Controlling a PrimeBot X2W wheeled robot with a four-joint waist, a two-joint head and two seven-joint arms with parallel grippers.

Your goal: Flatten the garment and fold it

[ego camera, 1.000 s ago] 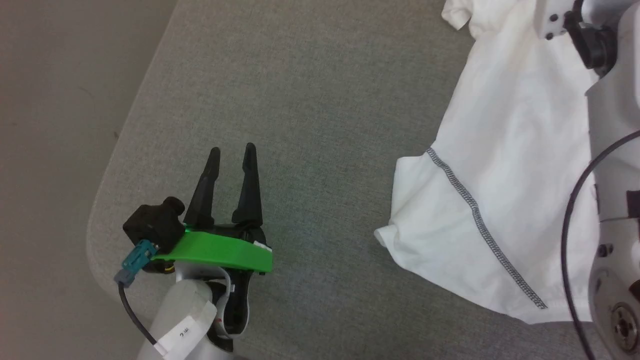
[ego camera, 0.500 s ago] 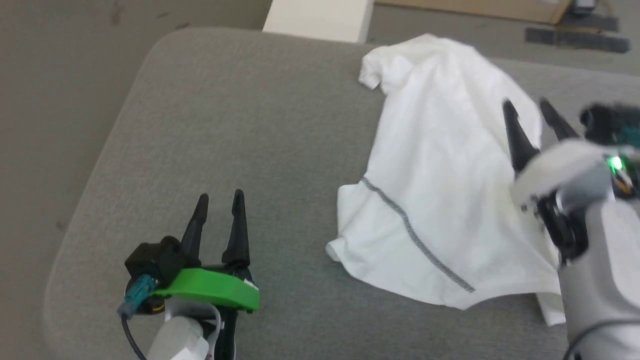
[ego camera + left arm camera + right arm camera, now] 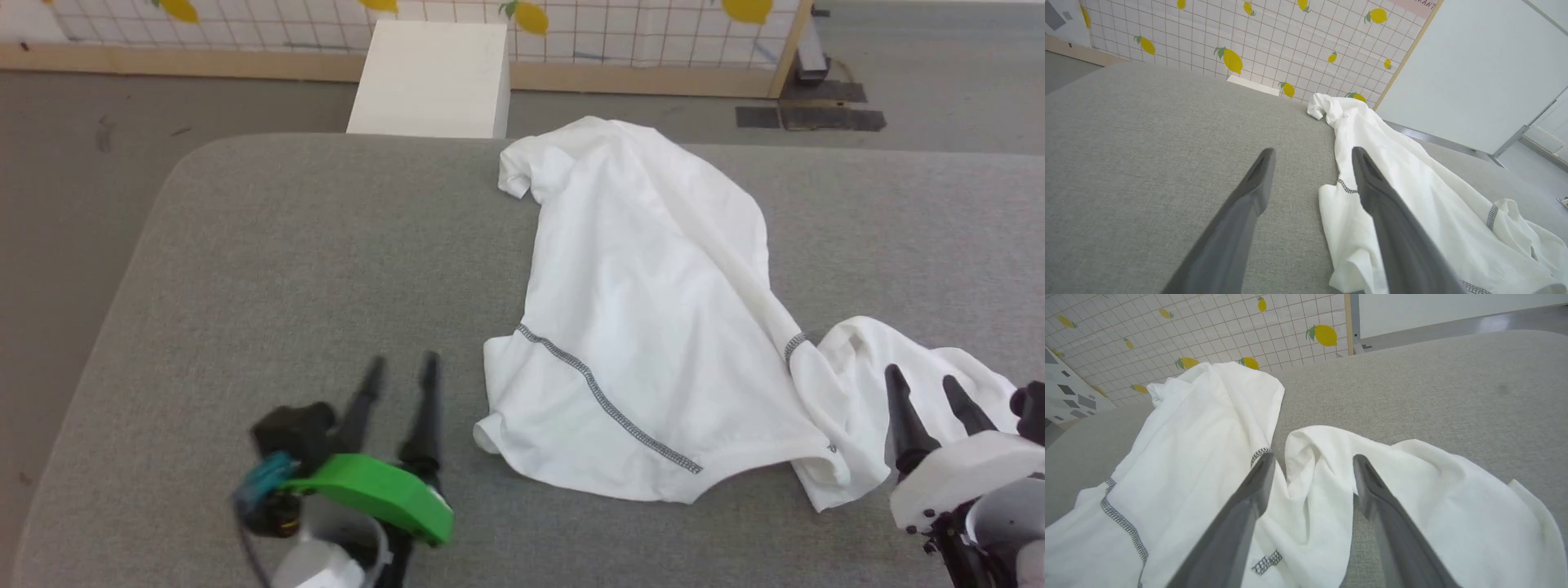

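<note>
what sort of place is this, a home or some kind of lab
Most likely a robot test room, not a home: a large grey fabric-covered table with rounded corners, a wood-framed white grid wall panel printed with yellow lemons, and a plain white rectangular box beyond the table.

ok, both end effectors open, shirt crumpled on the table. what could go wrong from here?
1. The garment is bunched and doubled over by the right end effector. A pinch there may catch several layers, so it would not spread flat.
2. Its far end lies close to the far edge of the table, near the white box. A push outward could slide it off.
</note>
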